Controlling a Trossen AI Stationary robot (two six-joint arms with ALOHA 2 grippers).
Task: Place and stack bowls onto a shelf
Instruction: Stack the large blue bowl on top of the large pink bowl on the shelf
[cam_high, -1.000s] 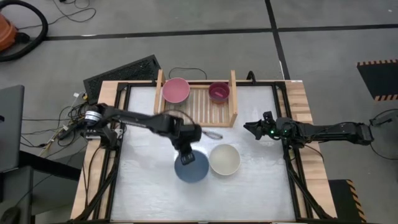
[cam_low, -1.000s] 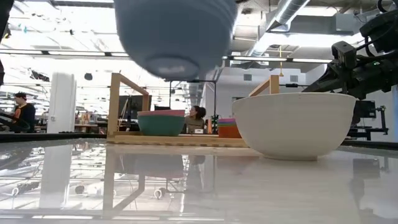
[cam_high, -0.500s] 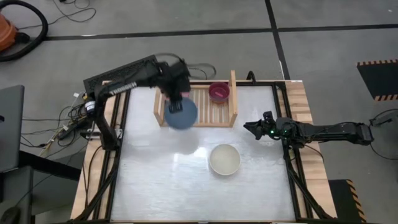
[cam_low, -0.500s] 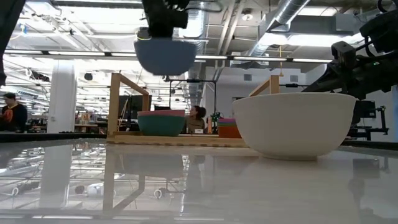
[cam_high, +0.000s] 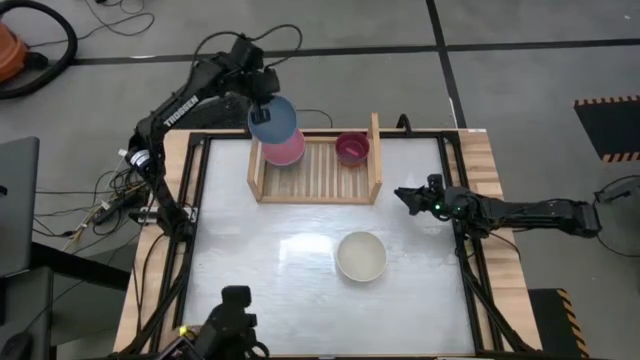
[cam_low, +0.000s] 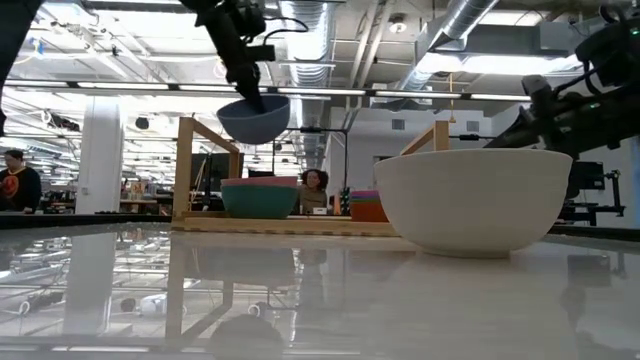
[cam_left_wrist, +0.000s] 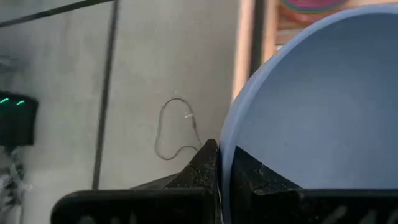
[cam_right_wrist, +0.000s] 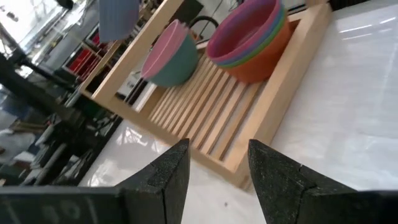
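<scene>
The left pincer (cam_high: 262, 88) is pinched shut on the far rim of the blue bowl (cam_high: 274, 119), carrying it in the air above the pink bowl (cam_high: 287, 149), which sits nested in a teal bowl (cam_low: 259, 199) at the shelf's (cam_high: 315, 168) 9 o'clock end. In the high view the blue bowl lies over the shelf's far-left corner, offset toward 11 o'clock from the pink one and overhanging the back edge. That offset is the main risk as I judge it: released or lowered from here, the bowl could catch the pink rim or the upright side board, tip, and slide off behind the desk (cam_high: 260, 280). The grip is on one thin edge only, so the bowl hangs tilted, as the low view shows, and a quick move might swing it or let it slip. The small stack, magenta bowl (cam_high: 351, 147) on top, stands at the shelf's 3 o'clock end, well apart. The cream-white bowl (cam_high: 360, 256) waits on the desk near 5 o'clock. The right pincer (cam_high: 404, 195) hovers at the desk's 3 o'clock side, fingers spread apart and holding nothing, clear of all this
</scene>
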